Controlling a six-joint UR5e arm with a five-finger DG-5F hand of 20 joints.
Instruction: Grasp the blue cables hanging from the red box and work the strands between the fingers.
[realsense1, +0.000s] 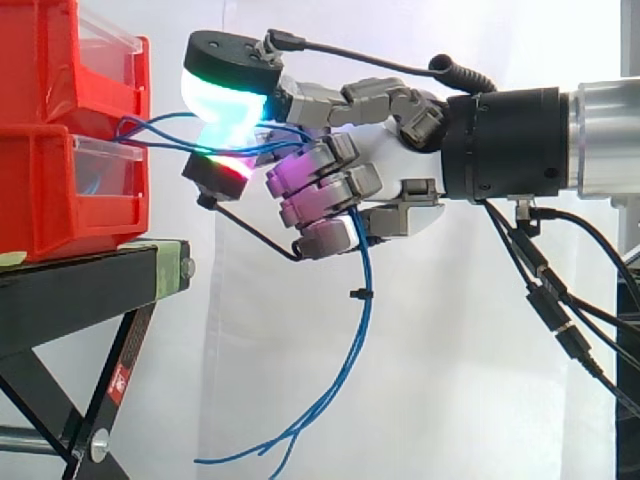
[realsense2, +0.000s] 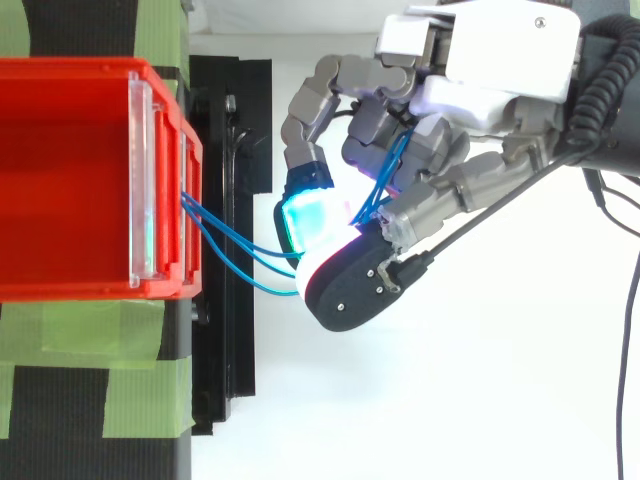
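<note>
The hand reaches in from the right at the height of the bins, its fingers curled and closed on the blue cables. In the side view a large pad glowing white and green sits above the strands, and a smaller pad glowing red sits just under them, so the cables pass between the two. Behind these, more fingertips glow magenta and fold in towards the palm. Seen from above, a cyan-green pad presses against the strands, which thread up between the bent fingers. From the hand the cables run left in a shallow sag to the front of the red bins, meeting them where the upper bin rests on the lower one. Their other part drops below the curled fingers and hangs free, with the loose ends splaying near the lower edge of the side view. Each bin has a clear front panel. The bins stand on a black stand marked with strips of green tape, and a white curtain hangs behind.
</note>
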